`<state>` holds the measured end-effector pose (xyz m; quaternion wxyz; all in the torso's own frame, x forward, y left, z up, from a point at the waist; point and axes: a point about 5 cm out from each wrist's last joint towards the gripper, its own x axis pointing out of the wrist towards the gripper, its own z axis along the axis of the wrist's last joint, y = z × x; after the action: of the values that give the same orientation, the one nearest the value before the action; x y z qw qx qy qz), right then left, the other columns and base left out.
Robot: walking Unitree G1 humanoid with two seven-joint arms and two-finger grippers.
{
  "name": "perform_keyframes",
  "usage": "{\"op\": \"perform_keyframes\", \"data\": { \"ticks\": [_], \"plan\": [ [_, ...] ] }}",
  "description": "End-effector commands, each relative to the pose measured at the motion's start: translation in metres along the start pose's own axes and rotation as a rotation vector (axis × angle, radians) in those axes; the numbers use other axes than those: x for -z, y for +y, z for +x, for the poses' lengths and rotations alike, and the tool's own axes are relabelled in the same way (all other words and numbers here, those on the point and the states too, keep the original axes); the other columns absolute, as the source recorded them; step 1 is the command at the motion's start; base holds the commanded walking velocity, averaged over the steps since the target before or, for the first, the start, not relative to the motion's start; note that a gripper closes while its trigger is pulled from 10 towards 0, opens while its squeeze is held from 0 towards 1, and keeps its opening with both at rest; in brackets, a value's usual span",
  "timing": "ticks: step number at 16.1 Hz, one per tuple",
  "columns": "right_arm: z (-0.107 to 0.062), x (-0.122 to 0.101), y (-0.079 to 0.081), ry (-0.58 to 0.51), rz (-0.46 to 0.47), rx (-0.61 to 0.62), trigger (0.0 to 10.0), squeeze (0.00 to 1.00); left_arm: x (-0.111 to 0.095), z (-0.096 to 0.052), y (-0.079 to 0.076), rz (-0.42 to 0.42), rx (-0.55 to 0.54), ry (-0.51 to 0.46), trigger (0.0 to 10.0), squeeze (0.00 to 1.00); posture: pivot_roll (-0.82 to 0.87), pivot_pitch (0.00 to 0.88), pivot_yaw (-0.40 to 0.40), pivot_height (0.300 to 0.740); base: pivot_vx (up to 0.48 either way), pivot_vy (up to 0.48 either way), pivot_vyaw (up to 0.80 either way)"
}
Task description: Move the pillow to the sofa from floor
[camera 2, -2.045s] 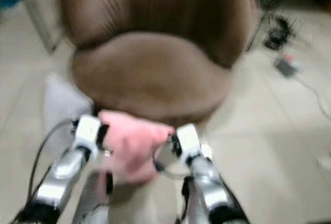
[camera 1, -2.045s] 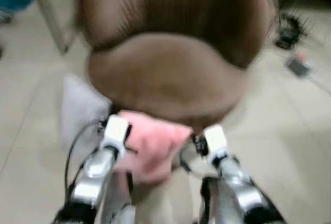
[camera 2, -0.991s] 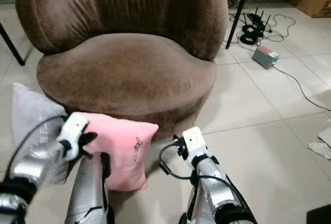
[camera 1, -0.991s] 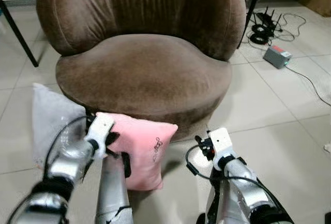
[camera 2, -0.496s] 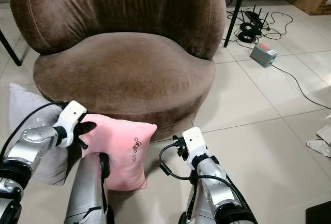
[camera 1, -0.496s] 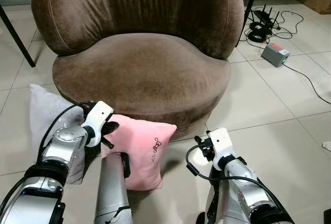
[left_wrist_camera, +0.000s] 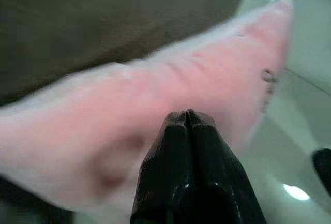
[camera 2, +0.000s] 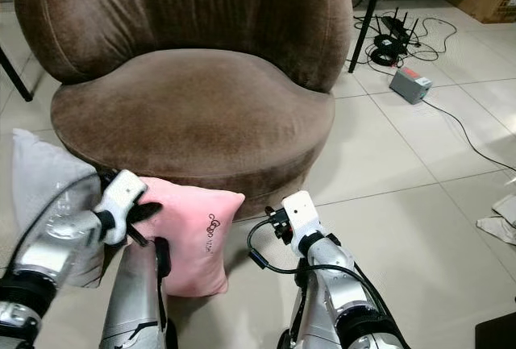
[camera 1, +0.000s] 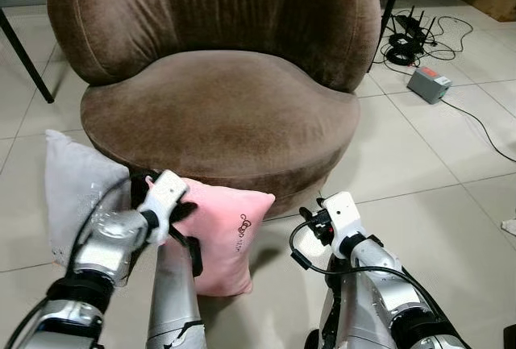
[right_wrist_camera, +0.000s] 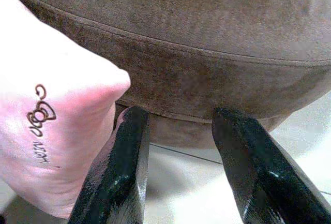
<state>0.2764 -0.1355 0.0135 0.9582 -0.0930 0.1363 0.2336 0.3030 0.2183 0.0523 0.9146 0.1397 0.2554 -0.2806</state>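
I am looking at a sofa (camera 1: 218,115) covered in matt brown cloth with a short, velvety nap, and a pink pillow (camera 1: 222,232) of soft, smooth fabric leaning against its base. The floor (camera 1: 419,155) is showing as pale glossy tile, catching light reflections. My arms are gleaming in polished silver metal, while the fingers (right_wrist_camera: 116,182) are showing as smooth black plastic with a slight sheen.

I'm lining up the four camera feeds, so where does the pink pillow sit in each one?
Left eye view: pink pillow low centre-left, against the brown sofa.
Right eye view: lower left, same spot.
Left wrist view: across the middle, just beyond the left gripper.
Right wrist view: at the left edge, beside the right gripper.
Shared landmark: the sofa's front edge.
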Motion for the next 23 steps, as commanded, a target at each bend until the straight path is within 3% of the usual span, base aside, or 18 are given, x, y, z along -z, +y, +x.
{"op": "perform_keyframes", "data": {
  "ticks": [1, 2, 4, 6, 7, 9, 10, 13, 14, 17, 20, 22, 23],
  "plan": [
    [0.0, 0.0, -0.002, 0.001, 0.022, 0.012, 10.0, 0.0, -0.014, -0.002, 0.008, 0.037, -0.042, -0.048, 10.0, 0.0, 0.13, 0.075, -0.059, 0.468, 0.0, 0.0, 0.0],
    [0.001, 0.0, 0.001, -0.003, 0.026, 0.006, 10.0, 0.0, -0.021, -0.002, 0.015, 0.087, -0.099, -0.053, 10.0, 0.0, 0.13, 0.075, -0.059, 0.468, 0.0, 0.0, 0.0],
    [0.001, 0.0, 0.004, -0.002, 0.024, 0.001, 10.0, 0.0, -0.023, -0.002, 0.018, 0.087, -0.121, -0.063, 10.0, 0.0, 0.13, 0.073, -0.057, 0.468, 0.0, 0.0, 0.0],
    [0.002, -0.001, 0.003, -0.003, 0.014, 0.007, 10.0, 0.0, -0.026, -0.003, 0.02, -0.013, -0.158, -0.124, 10.0, 0.0, 0.13, 0.071, -0.055, 0.468, 0.0, 0.0, 0.0],
    [0.003, -0.003, -0.001, -0.007, 0.012, 0.024, 10.0, 0.0, -0.032, -0.004, 0.016, -0.098, -0.226, -0.244, 10.0, 0.0, 0.13, 0.068, -0.056, 0.468, 0.0, 0.0, 0.0],
    [0.003, -0.003, -0.003, -0.004, 0.013, 0.027, 10.0, 0.0, -0.03, -0.003, 0.004, -0.145, -0.228, -0.292, 10.0, 0.0, 0.13, 0.067, -0.058, 0.468, 0.0, 0.0, 0.0],
    [0.004, -0.004, -0.004, 0.0, 0.013, 0.019, 10.0, 0.0, -0.025, -0.001, -0.012, -0.189, -0.19, -0.309, 10.0, 0.0, 0.15, 0.066, -0.063, 0.468, 0.0, 0.0, 0.0],
    [0.013, -0.01, -0.006, 0.016, -0.001, -0.008, 10.0, 0.0, -0.008, 0.005, -0.08, -0.293, 0.068, -0.234, 10.0, 0.0, 0.17, 0.072, -0.072, 0.468, 0.0, 0.0, 0.0],
    [0.016, -0.013, -0.007, 0.015, -0.009, -0.016, 10.0, 0.0, -0.002, 0.004, -0.096, -0.295, 0.129, -0.196, 10.0, 0.0, 0.17, 0.074, -0.074, 0.468, 0.0, 0.0, 0.0],
    [0.025, -0.021, -0.011, 0.037, -0.025, -0.022, 10.0, 0.0, 0.011, -0.019, -0.099, -0.236, 0.056, -0.167, 10.0, 0.0, 0.19, 0.089, -0.083, 0.468, 0.0, 0.0, 0.0],
    [0.031, -0.024, -0.005, 0.056, -0.014, -0.093, 10.0, 0.0, 0.0, -0.024, -0.103, -0.194, 0.044, -0.185, 10.0, 0.0, 0.23, 0.098, -0.09, 0.468, 0.0, 0.0, 0.0],
    [0.038, -0.028, 0.009, 0.09, -0.041, -0.238, 10.0, 0.0, -0.005, -0.027, -0.108, -0.192, 0.039, -0.191, 10.0, 0.0, 0.24, 0.104, -0.095, 0.468, 0.0, 0.0, 0.0],
    [0.039, -0.029, 0.01, 0.091, -0.046, -0.248, 10.0, 0.0, -0.005, -0.028, -0.108, -0.192, 0.038, -0.19, 10.0, 0.0, 0.24, 0.104, -0.095, 0.468, 0.0, 0.0, 0.0]
  ]
}}
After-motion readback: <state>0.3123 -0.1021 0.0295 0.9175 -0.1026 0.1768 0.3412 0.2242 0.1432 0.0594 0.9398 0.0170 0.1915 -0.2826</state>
